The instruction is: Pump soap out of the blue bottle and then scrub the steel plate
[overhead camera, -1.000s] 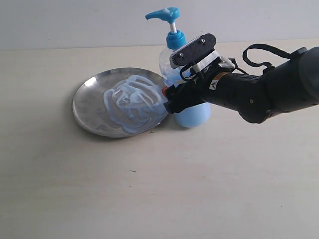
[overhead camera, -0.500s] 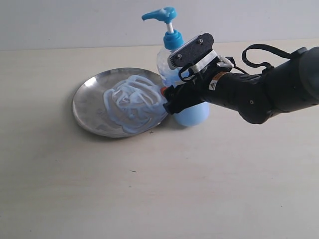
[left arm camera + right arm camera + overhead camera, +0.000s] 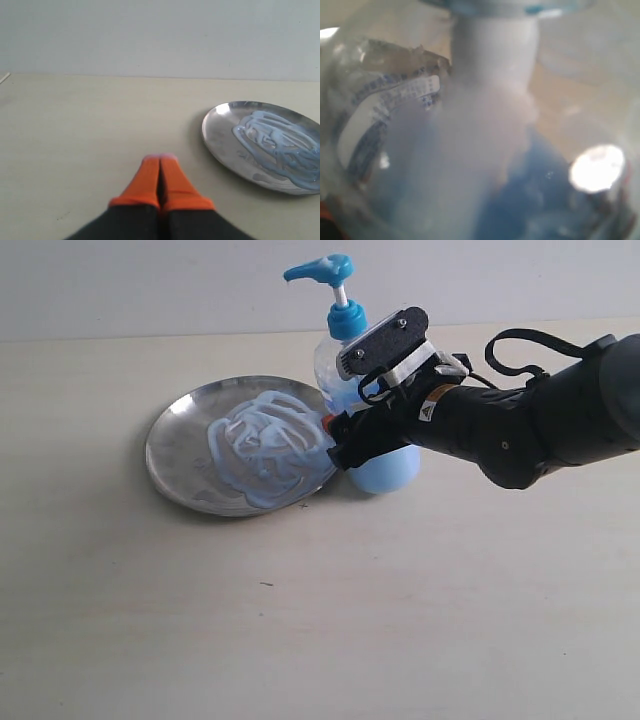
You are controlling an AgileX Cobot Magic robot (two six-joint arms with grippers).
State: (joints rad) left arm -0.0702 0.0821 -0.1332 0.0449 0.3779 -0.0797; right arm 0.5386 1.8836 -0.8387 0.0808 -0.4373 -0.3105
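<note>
The blue bottle (image 3: 388, 470) stands just right of the steel plate (image 3: 170, 430), leaning slightly, with its blue pump head (image 3: 325, 268) pointing left. My right gripper (image 3: 338, 440) reaches in from the right and is shut on the bottle's body. In the right wrist view the bottle (image 3: 485, 125) fills the frame as a blur. Pale blue soap (image 3: 265, 445) lies in swirled streaks on the plate. My left gripper (image 3: 160, 159) is shut and empty, its orange fingertips pressed together. It sits well above the table, short of the plate (image 3: 220, 135) and its soap (image 3: 275, 142).
The beige tabletop (image 3: 300, 620) stretches in front of the plate and bottle. A pale wall (image 3: 150, 290) runs behind the table's far edge. The right arm's black body (image 3: 540, 430) with its cable loop hangs over the table's right side.
Over the last second my right gripper and the bottle shifted slightly left towards the plate, then held still. The plate and soap streaks have not moved.
</note>
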